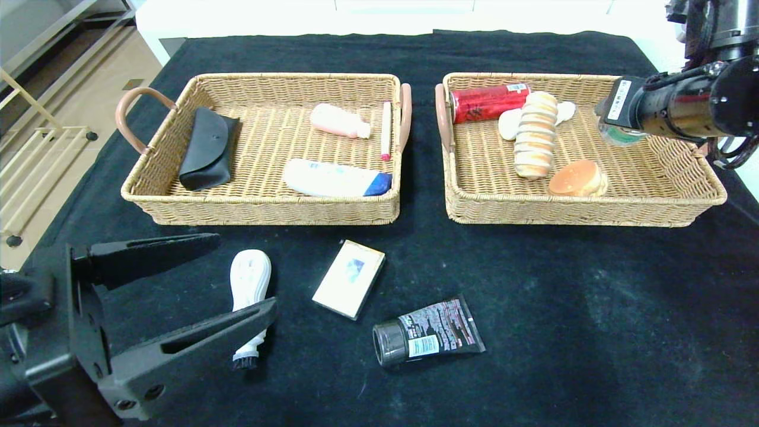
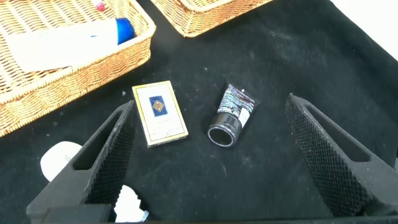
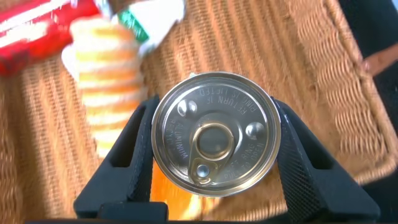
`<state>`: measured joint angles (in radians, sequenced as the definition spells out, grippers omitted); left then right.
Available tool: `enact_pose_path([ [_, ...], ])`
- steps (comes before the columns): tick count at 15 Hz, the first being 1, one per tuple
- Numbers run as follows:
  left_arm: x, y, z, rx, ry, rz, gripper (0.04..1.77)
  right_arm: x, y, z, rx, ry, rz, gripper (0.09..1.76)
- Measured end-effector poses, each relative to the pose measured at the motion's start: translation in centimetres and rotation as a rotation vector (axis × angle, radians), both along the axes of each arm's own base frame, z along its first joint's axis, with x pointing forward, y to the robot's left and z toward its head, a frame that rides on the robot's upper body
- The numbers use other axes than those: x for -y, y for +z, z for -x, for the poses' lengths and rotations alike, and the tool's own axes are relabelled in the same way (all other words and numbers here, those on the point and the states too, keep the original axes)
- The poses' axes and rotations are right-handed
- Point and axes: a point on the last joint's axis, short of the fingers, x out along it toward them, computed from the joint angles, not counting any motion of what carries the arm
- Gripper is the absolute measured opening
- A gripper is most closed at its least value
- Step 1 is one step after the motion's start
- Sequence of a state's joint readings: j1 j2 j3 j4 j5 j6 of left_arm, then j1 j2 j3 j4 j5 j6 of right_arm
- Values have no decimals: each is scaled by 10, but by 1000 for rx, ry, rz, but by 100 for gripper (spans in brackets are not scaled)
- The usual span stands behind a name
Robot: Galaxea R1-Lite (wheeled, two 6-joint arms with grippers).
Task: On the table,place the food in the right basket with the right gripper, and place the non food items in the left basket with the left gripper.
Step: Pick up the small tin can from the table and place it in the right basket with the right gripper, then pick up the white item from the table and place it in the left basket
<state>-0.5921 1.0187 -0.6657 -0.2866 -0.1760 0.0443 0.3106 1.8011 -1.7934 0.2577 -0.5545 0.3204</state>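
We have the right gripper (image 3: 214, 146) clamped on a can (image 3: 213, 136), fingers (image 3: 127, 152) on both sides, above the far right part of the right basket (image 1: 652, 207). Risk: the can drops onto the bun (image 1: 576, 179) or the stacked biscuits (image 1: 535, 135) and rolls. Left gripper (image 1: 237, 276) hangs fingers spread over the near-left tabletop (image 1: 593, 308), right by the brush (image 1: 249, 284); it could knock that. Card box (image 1: 348, 278) and tube (image 1: 428, 332) lie on the tabletop, not yet in the left basket (image 1: 267, 210).
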Motion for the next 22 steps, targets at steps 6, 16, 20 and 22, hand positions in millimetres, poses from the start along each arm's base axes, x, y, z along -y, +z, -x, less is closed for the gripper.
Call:
enact_pose_path([
  [6, 0, -1, 0, -2, 0, -2, 172, 17, -12, -21, -27, -52, 4, 122],
  [16, 0, 0, 0, -1, 0, -1, 172, 16, -14, -20, -37, -50, 4, 157],
  [20, 0, 0, 0, 0, 0, 0, 172, 7, -8, -1, -41, -8, 6, 163],
  [22, 0, 0, 0, -1, -2, -1, 172, -3, -14, 15, -73, 48, 19, 164],
])
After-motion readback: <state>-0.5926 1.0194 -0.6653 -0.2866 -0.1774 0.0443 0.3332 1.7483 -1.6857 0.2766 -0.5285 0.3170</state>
